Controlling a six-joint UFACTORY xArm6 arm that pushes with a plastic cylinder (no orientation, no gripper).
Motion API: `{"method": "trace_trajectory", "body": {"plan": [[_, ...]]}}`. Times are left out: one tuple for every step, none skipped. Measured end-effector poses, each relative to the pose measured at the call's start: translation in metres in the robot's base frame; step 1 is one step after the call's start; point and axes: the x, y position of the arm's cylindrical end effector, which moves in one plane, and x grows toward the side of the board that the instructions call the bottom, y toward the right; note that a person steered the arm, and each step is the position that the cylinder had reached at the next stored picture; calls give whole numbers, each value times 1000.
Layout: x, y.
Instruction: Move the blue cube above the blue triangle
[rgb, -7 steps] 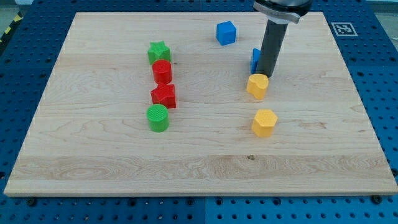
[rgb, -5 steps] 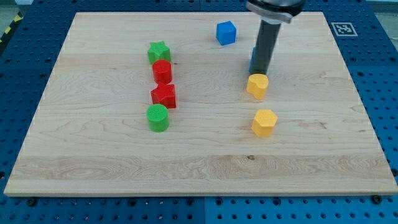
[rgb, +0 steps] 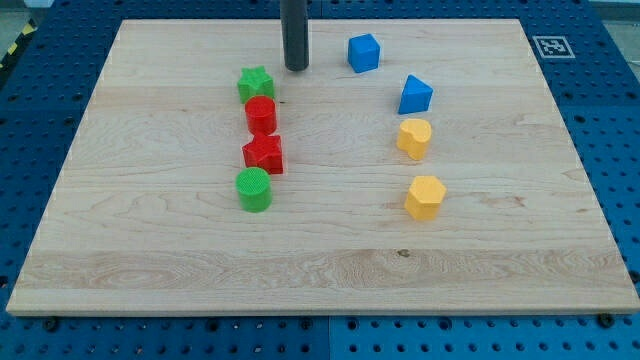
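At the view's top right corner of the wooden board (rgb: 330, 250) we find a small black-and-white square marker (rgb: 549, 46), the only printed label, with no readable writing. The blue cube (rgb: 364, 52) sits near the board's top edge, a plain glossy block, up and to the left of the blue triangle (rgb: 415, 95), the two apart. Our tip (rgb: 295, 68) stands left of the cube, not touching it, just up and right of the green star (rgb: 256, 83). We carry no jaws, only the bare rod.
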Motion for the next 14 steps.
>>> {"method": "trace_trajectory", "body": {"plan": [[-12,0],[-19,14],[-19,37],[-19,54],[-18,68],[-14,71],[-9,71],[-7,72],[-7,78],[-7,83],[-7,88],[-7,94],[-7,101],[-7,102]]}}
